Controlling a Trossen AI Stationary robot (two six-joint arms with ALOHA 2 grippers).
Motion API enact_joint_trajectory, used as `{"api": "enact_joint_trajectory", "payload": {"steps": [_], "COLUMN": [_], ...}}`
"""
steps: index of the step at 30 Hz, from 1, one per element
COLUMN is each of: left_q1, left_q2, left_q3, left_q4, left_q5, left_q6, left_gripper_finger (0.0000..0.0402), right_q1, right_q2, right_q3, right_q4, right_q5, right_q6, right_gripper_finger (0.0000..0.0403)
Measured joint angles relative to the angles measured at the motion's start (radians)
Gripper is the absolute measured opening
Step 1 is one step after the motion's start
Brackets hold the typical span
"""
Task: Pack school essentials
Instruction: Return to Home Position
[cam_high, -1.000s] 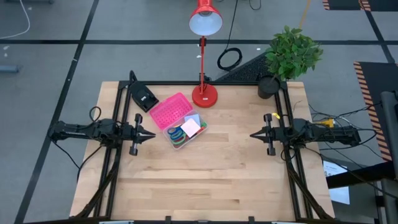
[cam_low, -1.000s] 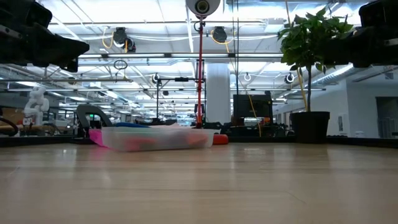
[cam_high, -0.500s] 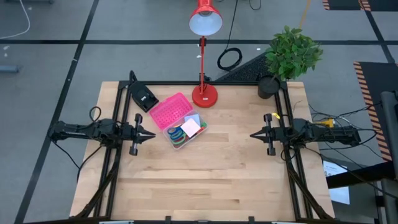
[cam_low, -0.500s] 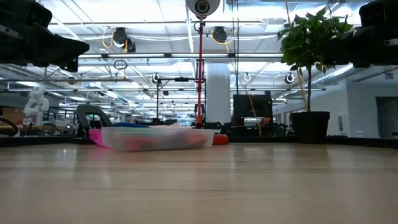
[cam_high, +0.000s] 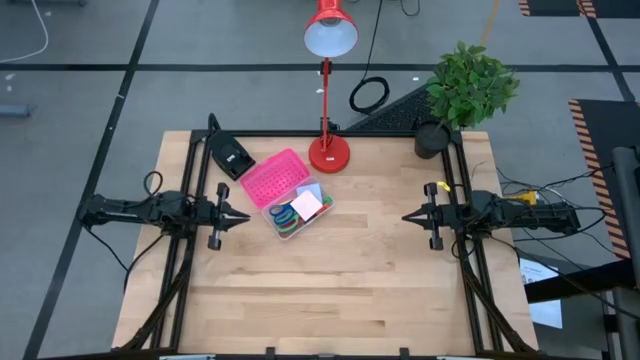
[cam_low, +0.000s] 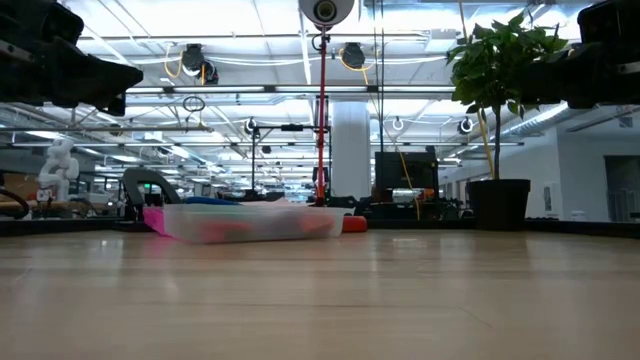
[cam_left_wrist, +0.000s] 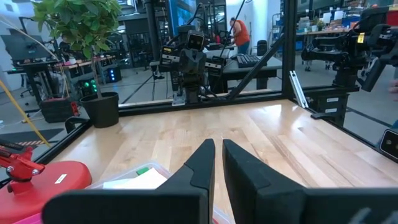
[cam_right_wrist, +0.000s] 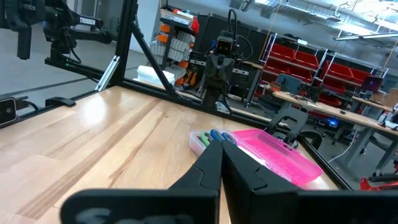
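Stationery (cam_high: 293, 212) sits in open box (cam_high: 285, 195) near table's (cam_high: 330, 290) far-left corner. Left gripper (cam_high: 245, 217) and right gripper (cam_high: 406, 216), both closed, hover at side edges. Risk: closing the lid (cam_high: 272, 178) could jam on protruding pads.

The school essentials (cam_high: 293, 212) lie packed together inside an open clear box on the desk, toward its back left part. From above, blue and green scissor handle loops show at the near end, with a pink sticky-note pad (cam_high: 306, 204) and a pale blue pad just behind them. Finer items cannot be told apart.
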Motion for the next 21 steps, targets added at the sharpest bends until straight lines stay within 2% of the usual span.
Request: {"api": "enact_joint_trajectory", "payload": {"steps": [14, 21], "left_q1": [0.0, 0.0], "left_q2": [0.0, 0.0], "left_q3": [0.0, 0.0], "left_q4": [0.0, 0.001], "left_q5": [0.0, -0.001], "left_q6": [0.0, 0.0], "left_gripper_finger": [0.0035, 0.0035], "right_q1": [0.0, -0.001], "right_q2": [0.0, 0.0], "right_q3": [0.0, 0.0], "right_q4": [-0.002, -0.014], "right_q5": [0.007, 0.11], "right_q6": [0.031, 0.138], "right_gripper_finger": [0.0, 0.0]}}
